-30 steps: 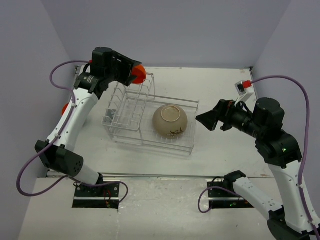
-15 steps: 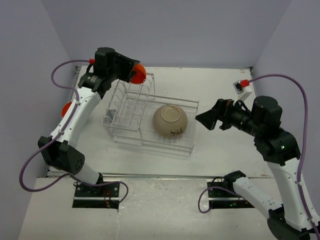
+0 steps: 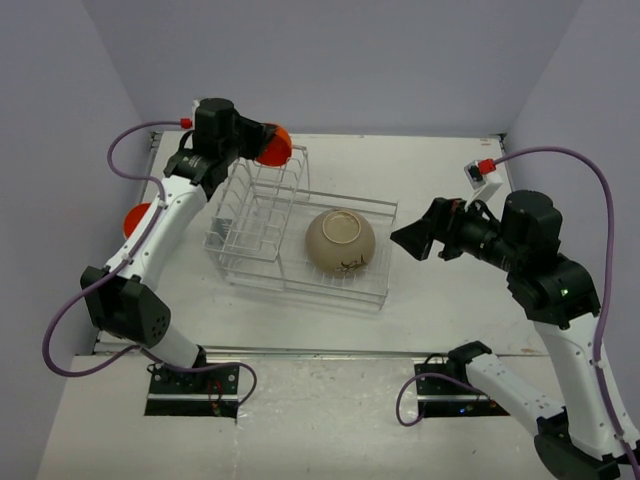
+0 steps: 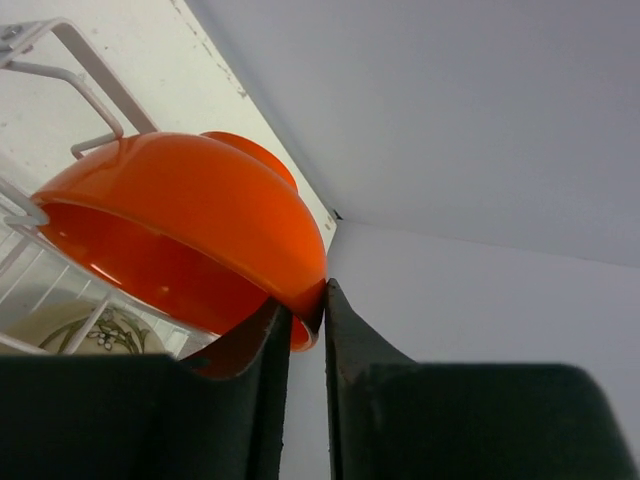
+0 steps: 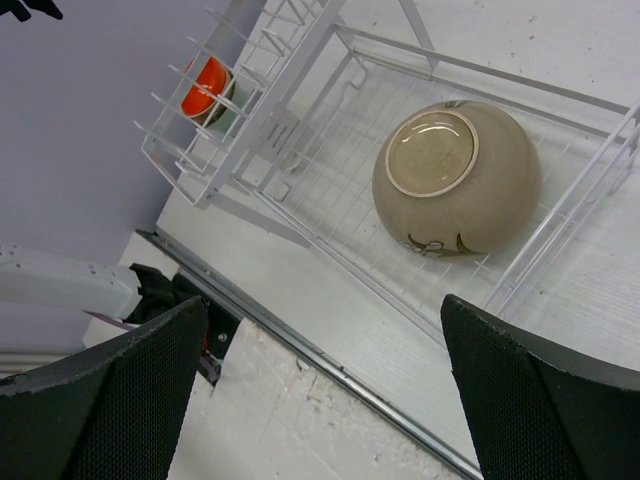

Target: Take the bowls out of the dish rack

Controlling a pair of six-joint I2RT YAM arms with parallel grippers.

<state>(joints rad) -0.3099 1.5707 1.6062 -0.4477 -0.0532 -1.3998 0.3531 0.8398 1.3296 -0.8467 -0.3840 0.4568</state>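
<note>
The white wire dish rack (image 3: 262, 222) stands mid-table. My left gripper (image 3: 259, 142) is at the top of its tall slotted section, shut on the rim of a small orange bowl (image 3: 277, 147). In the left wrist view the two jaws pinch that orange bowl (image 4: 190, 215) at its lower edge, where the gripper (image 4: 305, 312) meets it. A larger tan bowl (image 3: 340, 240) with dark markings lies upside down in the low basket section (image 5: 330, 150). My right gripper (image 3: 410, 240) hangs open to the right of the rack, and the tan bowl (image 5: 455, 180) lies beyond it.
A second orange bowl (image 3: 137, 217) sits on the table left of the rack, partly behind my left arm; it shows through the wires (image 5: 205, 85) in the right wrist view. A metal rail (image 3: 330, 351) runs along the near edge. Walls close in on the left, back and right.
My left gripper's jaws have closed on the orange bowl's rim, and the wrist has shifted slightly right. The right arm has barely moved.
</note>
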